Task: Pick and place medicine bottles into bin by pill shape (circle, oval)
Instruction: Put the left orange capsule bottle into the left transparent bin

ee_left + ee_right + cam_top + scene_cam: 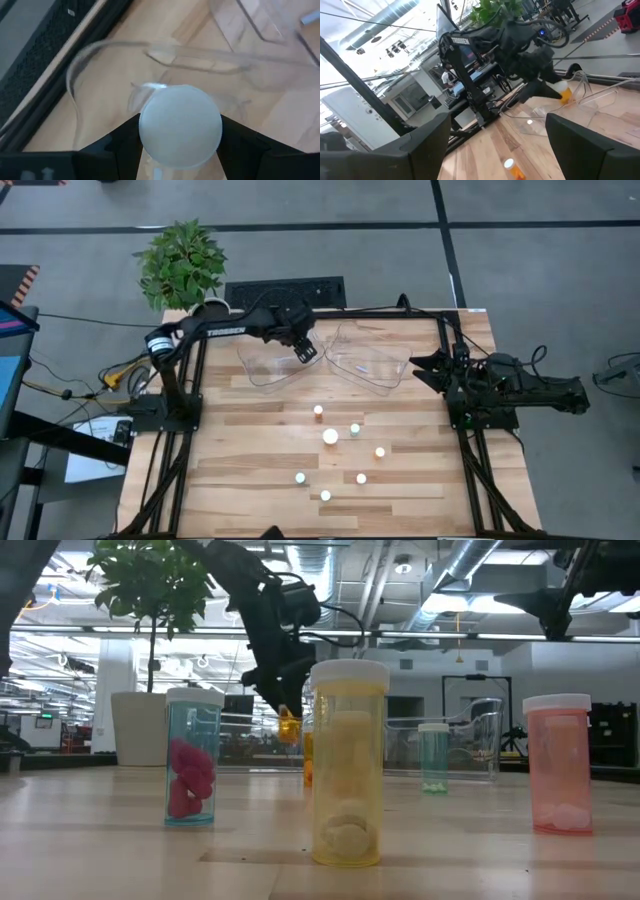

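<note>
My left gripper (305, 352) hangs over the left clear bin (262, 372) at the table's far side. It is shut on a small orange bottle (290, 727) with a white cap (180, 131). Several more white-capped bottles (330, 436) stand upright on their bases mid-table. In the low view they show as a blue one with pink pills (193, 755), a yellow one (348, 765), a green one (434, 755) and a pink one (560, 765). My right gripper (418, 368) waits open and empty at the table's right edge, beside the right clear bin (385, 375). My left gripper pinches the orange bottle between its two fingers (125, 142), which stand on opposite sides of it at the white-cap end (150, 135). The fingers come from above, slanting down. The bottle's orange body (563, 93) hangs below them, clear of the bin and table.
A potted green plant (183, 265) stands off the table's far left corner. A black grille (285, 290) lies beyond the far edge. The arms' frames run along the left (180, 420) and right (470, 430) sides. Bare wood lies near the front edge.
</note>
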Robot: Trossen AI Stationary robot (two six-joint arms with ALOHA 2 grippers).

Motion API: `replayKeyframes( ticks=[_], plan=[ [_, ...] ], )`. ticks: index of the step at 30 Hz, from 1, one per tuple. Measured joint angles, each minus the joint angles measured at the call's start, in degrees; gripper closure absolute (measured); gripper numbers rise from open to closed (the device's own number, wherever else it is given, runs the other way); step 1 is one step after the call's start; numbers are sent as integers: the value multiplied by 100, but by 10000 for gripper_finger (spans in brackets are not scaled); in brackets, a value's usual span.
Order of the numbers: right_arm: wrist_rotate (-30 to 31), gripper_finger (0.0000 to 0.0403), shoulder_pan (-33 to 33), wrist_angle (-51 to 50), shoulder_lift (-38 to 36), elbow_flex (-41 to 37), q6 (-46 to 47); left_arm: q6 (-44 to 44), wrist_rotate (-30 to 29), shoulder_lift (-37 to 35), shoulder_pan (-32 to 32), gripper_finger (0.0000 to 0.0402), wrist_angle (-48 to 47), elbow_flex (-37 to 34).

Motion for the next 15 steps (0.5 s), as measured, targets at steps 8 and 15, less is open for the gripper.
replayKeyframes(
  ticks=[8,15],
  plan=[
    [1,69,0,-75,0,0,0,-188,12,-34,183,195,362,-524],
    [1,69,0,-82,1,0,0,-403,11,-42,163,195,1022,-1075]
  ],
)
